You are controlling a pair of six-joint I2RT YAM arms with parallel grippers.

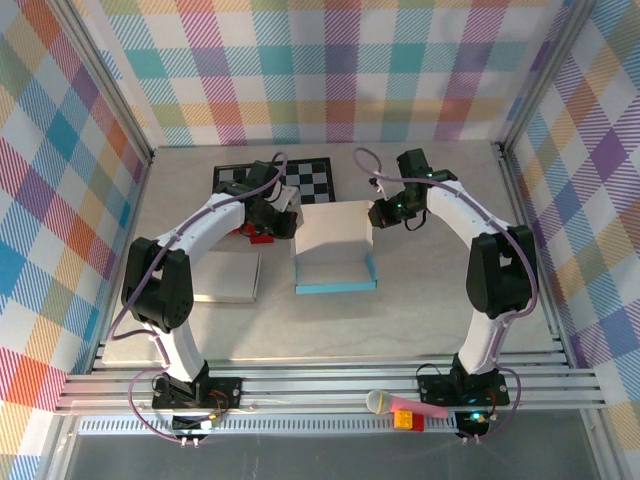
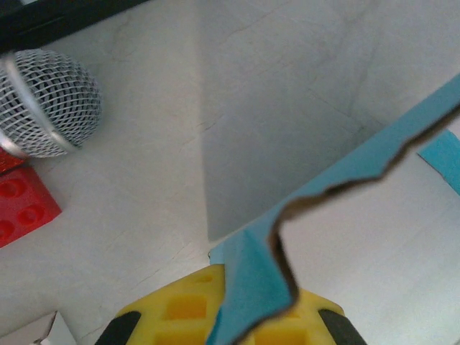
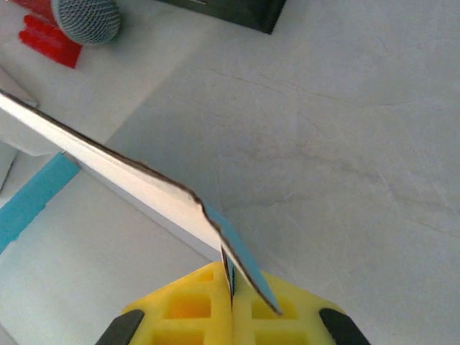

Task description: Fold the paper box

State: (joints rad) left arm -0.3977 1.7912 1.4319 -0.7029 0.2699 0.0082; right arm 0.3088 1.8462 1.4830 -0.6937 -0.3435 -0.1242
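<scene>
Plaid walls [image 1: 330, 70] ringed a pale grey desk [image 1: 420, 310]. It carried one open paper box [image 1: 335, 240] and one checkerboard [image 1: 315, 178]; left hand [image 2: 248, 316] and right hand [image 3: 230, 316] both pinched the box.

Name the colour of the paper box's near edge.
Light blue box edge, best seen in top external.
</scene>
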